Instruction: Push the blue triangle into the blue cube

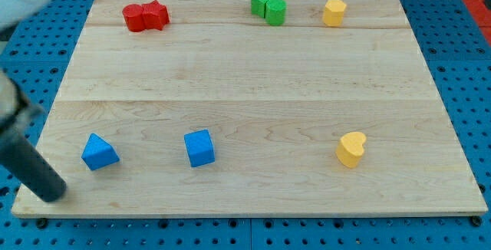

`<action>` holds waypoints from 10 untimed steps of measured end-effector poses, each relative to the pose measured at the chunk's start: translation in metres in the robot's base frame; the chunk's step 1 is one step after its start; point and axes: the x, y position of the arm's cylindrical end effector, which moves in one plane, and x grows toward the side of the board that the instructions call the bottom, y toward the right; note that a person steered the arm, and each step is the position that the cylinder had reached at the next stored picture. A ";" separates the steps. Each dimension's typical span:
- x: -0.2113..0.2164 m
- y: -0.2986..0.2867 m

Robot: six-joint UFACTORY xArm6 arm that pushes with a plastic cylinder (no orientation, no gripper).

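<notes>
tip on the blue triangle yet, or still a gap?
Apart. The camera view shows bare wood between my tip and the blue triangle; the tip sits toward the view's lower left of it, near the board's corner. The blue cube lies to the triangle's right.

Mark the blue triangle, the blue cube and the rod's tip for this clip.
blue triangle (99, 152), camera view, middle of its top face.
blue cube (199, 148), camera view, centre of the block.
my tip (54, 196), camera view, very end of the rod, left of the triangle.

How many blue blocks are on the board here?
2: the blue triangle near the view's bottom left, and the blue cube to its right, apart from it. None appears hidden.
</notes>
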 end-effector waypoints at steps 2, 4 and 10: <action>-0.036 0.069; -0.034 0.157; 0.012 0.380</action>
